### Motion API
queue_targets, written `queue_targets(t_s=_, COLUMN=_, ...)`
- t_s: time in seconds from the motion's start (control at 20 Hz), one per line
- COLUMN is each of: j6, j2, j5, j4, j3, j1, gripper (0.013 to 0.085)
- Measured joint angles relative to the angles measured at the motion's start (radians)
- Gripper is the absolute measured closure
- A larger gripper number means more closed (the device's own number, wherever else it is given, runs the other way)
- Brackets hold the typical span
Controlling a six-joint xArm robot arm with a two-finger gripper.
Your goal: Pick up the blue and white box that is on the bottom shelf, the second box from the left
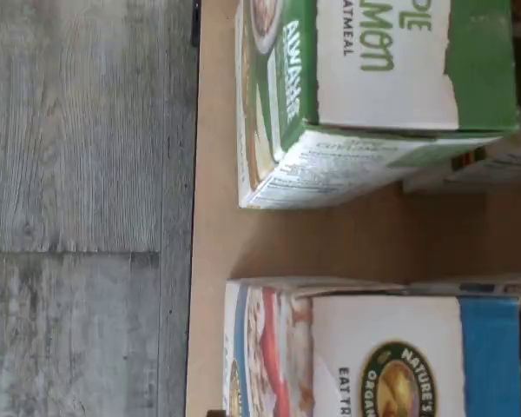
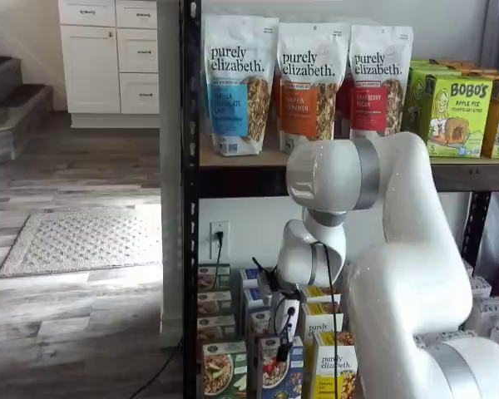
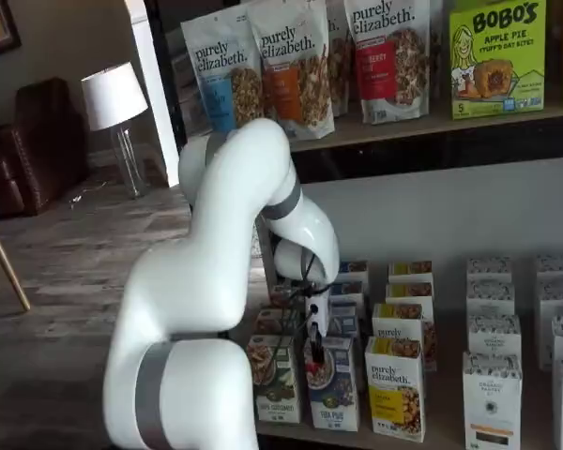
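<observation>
Gripper (image 3: 316,339) is down at the blue and white box (image 3: 330,382) in the front row of the bottom shelf (image 3: 450,433), jaws spread wide, nothing held; the carton, blue with a white top band and cereal-bowl picture, stands between a green carton (image 3: 276,378) and a yellow carton (image 3: 395,386); likely light, stiff cardboard, best pinched across its narrow sides near the top.

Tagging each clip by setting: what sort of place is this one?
Probably a home room set up as a mock grocery: a black metal shelf rack stocked with granola bags and cereal boxes, beside white cabinets, a rug and a lamp.
</observation>
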Motion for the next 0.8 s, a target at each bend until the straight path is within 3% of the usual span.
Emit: queue_targets(t_s=0.8, j6=0.045, j2=0.016, j5=0.006, j4=-0.056, j3=-0.005, j1=-0.003, gripper=0.0130)
